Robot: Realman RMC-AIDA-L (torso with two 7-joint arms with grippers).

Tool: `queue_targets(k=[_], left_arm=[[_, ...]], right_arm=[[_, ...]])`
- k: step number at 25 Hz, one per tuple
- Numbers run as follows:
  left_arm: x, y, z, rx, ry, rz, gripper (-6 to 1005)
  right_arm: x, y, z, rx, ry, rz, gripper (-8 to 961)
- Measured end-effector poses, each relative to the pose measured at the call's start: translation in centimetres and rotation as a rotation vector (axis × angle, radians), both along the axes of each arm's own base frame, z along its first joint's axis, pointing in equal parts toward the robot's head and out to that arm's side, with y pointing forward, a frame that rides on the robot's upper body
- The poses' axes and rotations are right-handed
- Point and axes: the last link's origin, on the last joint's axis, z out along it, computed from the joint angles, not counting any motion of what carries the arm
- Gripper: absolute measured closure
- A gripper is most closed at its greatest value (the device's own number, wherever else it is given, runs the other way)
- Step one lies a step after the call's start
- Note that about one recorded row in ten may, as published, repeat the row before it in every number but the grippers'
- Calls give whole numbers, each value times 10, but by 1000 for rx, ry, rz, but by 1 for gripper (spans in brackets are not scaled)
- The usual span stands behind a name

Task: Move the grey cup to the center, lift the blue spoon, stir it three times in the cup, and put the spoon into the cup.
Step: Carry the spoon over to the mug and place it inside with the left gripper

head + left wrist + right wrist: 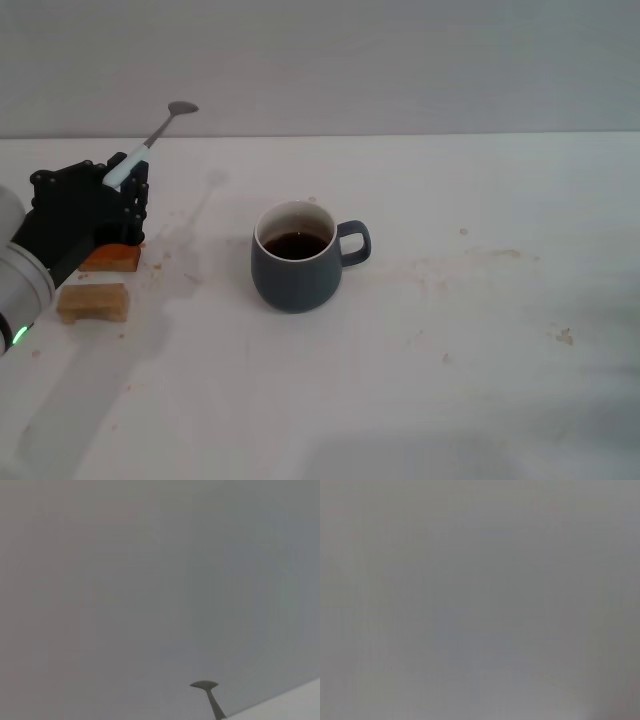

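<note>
The grey cup stands upright near the middle of the white table, handle to the right, dark liquid inside. My left gripper is at the left, raised above the table and shut on the light-blue handle of the blue spoon. The spoon slants up and to the right, with its metal bowl uppermost and well to the left of the cup. The spoon's bowl and neck also show in the left wrist view against the grey wall. My right gripper is out of view; the right wrist view shows only plain grey.
An orange block and a tan wooden block lie on the table under and just in front of the left arm. Faint stains mark the table right of the cup. A grey wall stands behind.
</note>
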Motion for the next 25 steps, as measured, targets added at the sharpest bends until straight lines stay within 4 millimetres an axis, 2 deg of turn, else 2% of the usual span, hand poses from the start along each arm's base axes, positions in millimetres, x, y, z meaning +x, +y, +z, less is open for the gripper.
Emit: queue_targets(k=[10, 16, 25], left_arm=[[35, -3, 5, -62, 124, 6, 842], [47, -2, 7, -97, 200, 16, 843], [60, -7, 11, -163, 300, 20, 844]], right_arm=[[11, -10, 5, 11, -11, -37, 955], [20, -24, 16, 79, -13, -68, 954], [26, -30, 21, 100, -23, -88, 954]])
